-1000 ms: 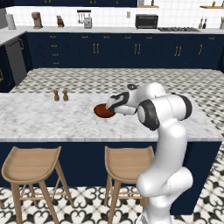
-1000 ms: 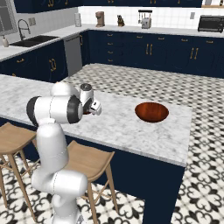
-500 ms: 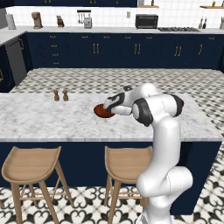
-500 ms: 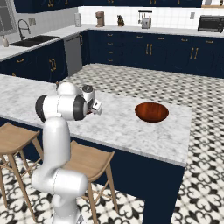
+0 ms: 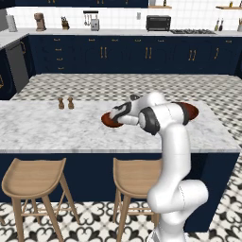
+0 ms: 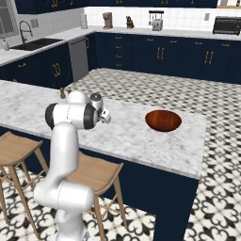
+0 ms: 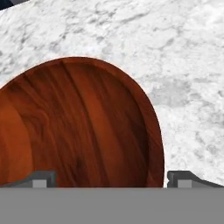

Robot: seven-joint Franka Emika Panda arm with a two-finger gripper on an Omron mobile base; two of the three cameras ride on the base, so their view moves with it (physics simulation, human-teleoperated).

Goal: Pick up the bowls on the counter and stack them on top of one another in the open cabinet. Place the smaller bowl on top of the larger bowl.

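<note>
Tool [image 7: 111, 179] spread wide over the smaller glossy reddish-brown bowl [image 7: 74, 127], cut off at frame's left; the larger bowl [image 5: 191, 112] sat in plain view on the marble bench [image 5: 47, 130].

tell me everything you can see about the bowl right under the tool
The smaller bowl is round, shallow and glossy reddish-brown, with a wood-like grain streaking its darker inside and a thin, lighter rim. It sits upright and empty on the white-grey marble counter. In the left base view it lies beside the arm's wrist, to the right of two small brown shakers. The open tool hangs close above it, one fingertip over the inside, the other past the rim; nothing visibly touches it but the counter.
</note>
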